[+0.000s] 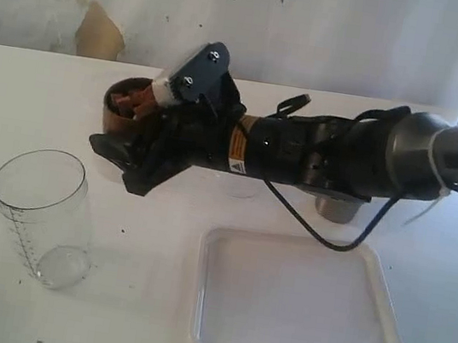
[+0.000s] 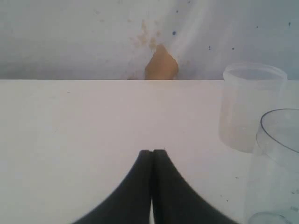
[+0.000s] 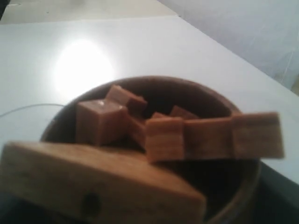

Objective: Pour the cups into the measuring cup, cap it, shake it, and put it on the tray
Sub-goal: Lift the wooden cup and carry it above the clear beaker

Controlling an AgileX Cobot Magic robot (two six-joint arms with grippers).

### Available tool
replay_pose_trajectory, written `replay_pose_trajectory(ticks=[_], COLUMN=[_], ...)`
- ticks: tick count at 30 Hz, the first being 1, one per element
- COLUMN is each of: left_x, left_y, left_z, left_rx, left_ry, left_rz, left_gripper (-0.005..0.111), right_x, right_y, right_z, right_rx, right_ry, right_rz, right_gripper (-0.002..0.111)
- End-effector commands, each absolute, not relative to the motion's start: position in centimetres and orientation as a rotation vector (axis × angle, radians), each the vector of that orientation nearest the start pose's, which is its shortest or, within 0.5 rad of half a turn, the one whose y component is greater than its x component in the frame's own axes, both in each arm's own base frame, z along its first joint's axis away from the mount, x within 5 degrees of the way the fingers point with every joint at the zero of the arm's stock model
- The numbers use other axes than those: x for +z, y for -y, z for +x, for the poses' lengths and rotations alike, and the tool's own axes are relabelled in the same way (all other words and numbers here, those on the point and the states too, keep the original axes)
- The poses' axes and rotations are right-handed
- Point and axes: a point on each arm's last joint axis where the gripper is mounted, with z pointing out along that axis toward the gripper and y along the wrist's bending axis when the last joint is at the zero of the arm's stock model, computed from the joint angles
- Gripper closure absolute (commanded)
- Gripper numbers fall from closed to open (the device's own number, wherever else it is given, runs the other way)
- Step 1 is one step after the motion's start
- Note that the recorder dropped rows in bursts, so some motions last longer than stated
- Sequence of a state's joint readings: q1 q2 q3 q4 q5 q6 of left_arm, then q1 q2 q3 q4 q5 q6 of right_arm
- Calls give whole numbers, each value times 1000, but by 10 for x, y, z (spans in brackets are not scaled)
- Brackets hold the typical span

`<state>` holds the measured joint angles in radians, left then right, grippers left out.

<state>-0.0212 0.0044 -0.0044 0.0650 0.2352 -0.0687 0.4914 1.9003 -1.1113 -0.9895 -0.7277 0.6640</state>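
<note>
Right pincer [image 1: 123,160] is spread wide at the wooden cup [image 1: 123,113], which is loaded with wooden blocks [image 3: 163,137] and held in the air over the back left of the table [image 1: 16,97]. Left pincer [image 2: 152,186] is pressed together over bare table. Measuring cup [image 1: 42,213] is set upright front left, apart from the wooden cup. Steel tumbler [image 1: 337,210] is half hidden behind the right arm. White tray [image 1: 296,302] is laid front right.

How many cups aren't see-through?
2. The dark-brown wooden cup, holding brown blocks, is held in the air beyond the clear measuring cylinder; the tapered stainless-steel tumbler peeks from under the right arm. The arm may hide more.
</note>
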Motion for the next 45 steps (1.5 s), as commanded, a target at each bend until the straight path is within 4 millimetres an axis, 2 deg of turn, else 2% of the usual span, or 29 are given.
replay_pose_trajectory(ticks=[1,10,16,25,27,31,45], left_x=[192,192,192,192,192,192,192], left_y=[0,0,0,0,0,0,0], left_z=[56,56,56,56,56,56,56], left_rx=[-9,-9,-9,-9,-9,-9,-9], left_ry=[-1716,-1716,-1716,-1716,-1716,-1716,-1716], left_rz=[2,2,2,2,2,2,2], left_gripper=[107,107,107,107,107,107,107], right_x=[230,238,233,235,235,233,231], right_y=[-247,-262,-279,-282,-287,-299,-299], right_z=[348,357,349,356,362,361,362], right_rx=[646,574,452,400,408,408,226], right_ry=[-1565,-1521,-1389,-1372,-1385,-1354,-1187], right_rz=[-979,-1021,-1210,-1225,-1205,-1234,-1386], right_gripper=[108,108,108,108,108,108,108])
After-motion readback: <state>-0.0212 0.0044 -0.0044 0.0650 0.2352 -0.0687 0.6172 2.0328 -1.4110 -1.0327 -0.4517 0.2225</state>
